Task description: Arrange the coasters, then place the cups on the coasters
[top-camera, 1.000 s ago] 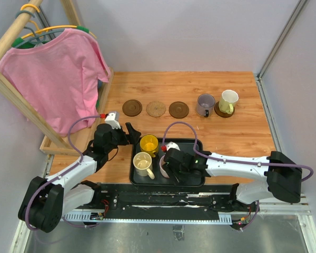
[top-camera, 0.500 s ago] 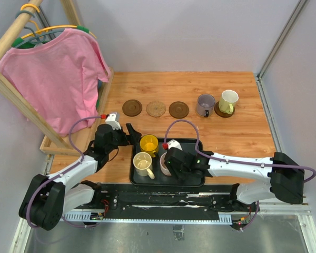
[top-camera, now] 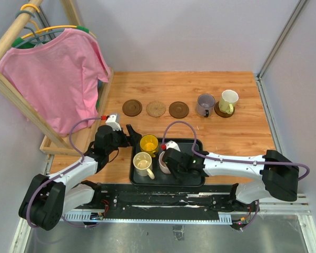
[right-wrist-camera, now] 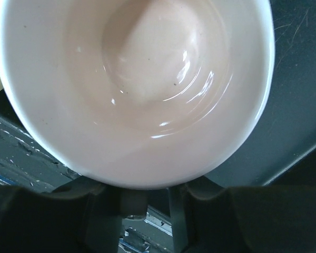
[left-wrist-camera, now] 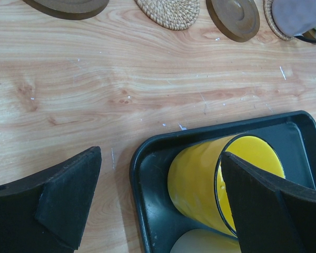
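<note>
Three bare brown coasters (top-camera: 132,107) (top-camera: 156,108) (top-camera: 178,109) lie in a row. To their right, the purple-grey cup (top-camera: 205,104) and the pale yellow-green cup (top-camera: 228,101) each stand on a coaster. The black tray (top-camera: 180,145) holds the yellow cup (left-wrist-camera: 210,184), the cream cup (top-camera: 142,163) and the pink cup (right-wrist-camera: 137,84). My left gripper (left-wrist-camera: 160,158) is open, one finger outside the tray and the other at the yellow cup's rim. My right gripper (right-wrist-camera: 145,196) reaches down beside the pink cup's near wall, jaws narrow; the rim hides the fingertips.
A wooden rack (top-camera: 21,89) with a pink shirt (top-camera: 52,74) stands at the left, its base close to my left arm. Grey walls enclose the wooden table (top-camera: 242,137). A metal rail (top-camera: 168,203) runs along the near edge.
My right gripper's jaws have narrowed and it has shifted slightly left over the pink cup. The left arm has barely moved.
</note>
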